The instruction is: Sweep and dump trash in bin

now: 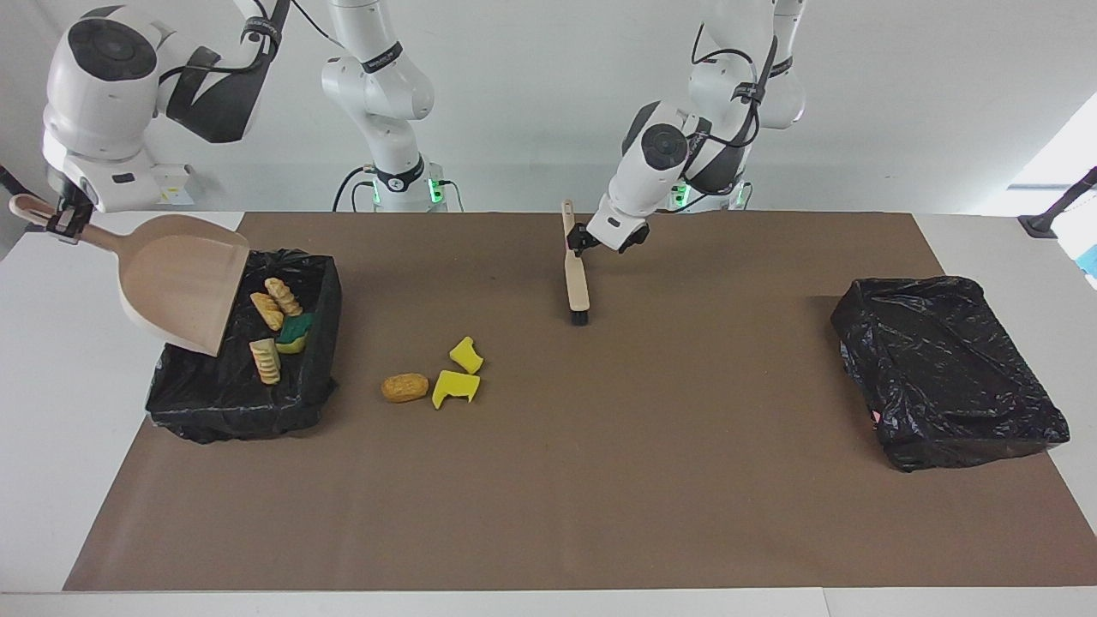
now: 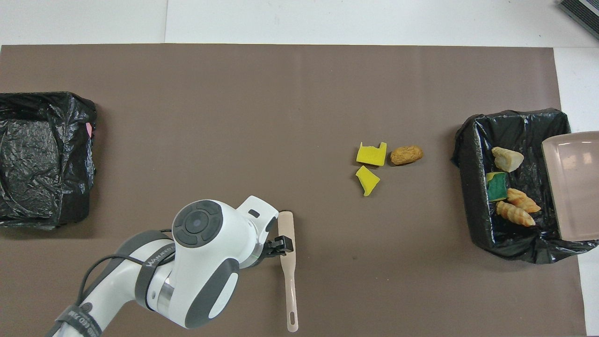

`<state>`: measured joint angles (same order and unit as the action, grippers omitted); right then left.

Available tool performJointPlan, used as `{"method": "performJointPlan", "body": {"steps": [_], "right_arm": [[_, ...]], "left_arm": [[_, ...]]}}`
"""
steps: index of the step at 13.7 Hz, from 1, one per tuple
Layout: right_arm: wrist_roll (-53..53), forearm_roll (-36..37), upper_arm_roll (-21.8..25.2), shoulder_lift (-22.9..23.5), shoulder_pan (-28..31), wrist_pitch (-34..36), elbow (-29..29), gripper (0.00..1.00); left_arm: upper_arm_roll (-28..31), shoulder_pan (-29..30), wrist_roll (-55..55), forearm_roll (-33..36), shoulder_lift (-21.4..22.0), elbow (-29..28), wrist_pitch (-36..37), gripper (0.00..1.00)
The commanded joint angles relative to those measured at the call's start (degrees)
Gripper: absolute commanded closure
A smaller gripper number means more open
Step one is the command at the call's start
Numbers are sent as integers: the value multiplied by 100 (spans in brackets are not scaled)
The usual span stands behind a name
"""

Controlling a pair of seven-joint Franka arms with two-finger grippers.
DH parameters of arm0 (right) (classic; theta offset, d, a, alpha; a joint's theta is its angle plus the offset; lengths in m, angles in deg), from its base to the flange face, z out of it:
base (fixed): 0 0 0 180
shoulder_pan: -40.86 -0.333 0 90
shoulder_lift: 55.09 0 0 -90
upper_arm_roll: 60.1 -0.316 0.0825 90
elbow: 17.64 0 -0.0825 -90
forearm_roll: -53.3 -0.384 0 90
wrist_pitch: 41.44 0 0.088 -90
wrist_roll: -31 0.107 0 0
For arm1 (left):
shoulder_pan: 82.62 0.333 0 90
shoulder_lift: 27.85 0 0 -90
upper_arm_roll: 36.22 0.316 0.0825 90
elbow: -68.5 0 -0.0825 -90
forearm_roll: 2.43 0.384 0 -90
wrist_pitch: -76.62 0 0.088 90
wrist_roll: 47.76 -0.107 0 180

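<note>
My right gripper (image 1: pixel 62 218) is shut on the handle of the beige dustpan (image 1: pixel 176 287), which is tipped steeply over the black-lined bin (image 1: pixel 287 403) at the right arm's end. The pan (image 2: pixel 571 182) shows bare. In the bin (image 2: pixel 468 187) are three pastries (image 2: pixel 514 214) and a green-and-yellow sponge (image 2: pixel 496 186). On the mat lie two yellow foam pieces (image 1: pixel 454 387) and a brown nugget (image 1: pixel 404 387). The brush (image 1: pixel 576 278) lies flat on the mat near the robots. My left gripper (image 1: pixel 608 243) hangs open just beside its handle, holding nothing.
A second black-lined bin (image 1: pixel 943 368) sits at the left arm's end of the brown mat (image 1: pixel 643 480). The foam pieces (image 2: pixel 372 154) and nugget (image 2: pixel 406 155) lie between the brush (image 2: pixel 286 234) and the filled bin.
</note>
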<state>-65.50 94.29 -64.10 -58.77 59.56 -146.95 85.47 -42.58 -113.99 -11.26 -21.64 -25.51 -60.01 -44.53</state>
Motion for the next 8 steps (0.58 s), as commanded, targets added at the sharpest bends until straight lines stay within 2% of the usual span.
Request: {"method": "performJointPlan", "body": {"steps": [1, 3, 5, 8], "right_arm": [[569, -493, -153, -19, 2, 442, -98, 100], [1052, -1248, -311, -28, 2, 654, -98, 100], [1825, -1864, -539, -63, 2, 891, -71, 100], [3544, -2542, -1197, -168, 2, 1208, -10, 100]], "left_arm": [[-41, 551, 6, 312, 205, 237, 267, 0], [-41, 1025, -203, 602, 293, 430, 285, 0], [-41, 1544, -913, 682, 337, 572, 460, 0], [-41, 2256, -2143, 1032, 337, 572, 715, 0]]}}
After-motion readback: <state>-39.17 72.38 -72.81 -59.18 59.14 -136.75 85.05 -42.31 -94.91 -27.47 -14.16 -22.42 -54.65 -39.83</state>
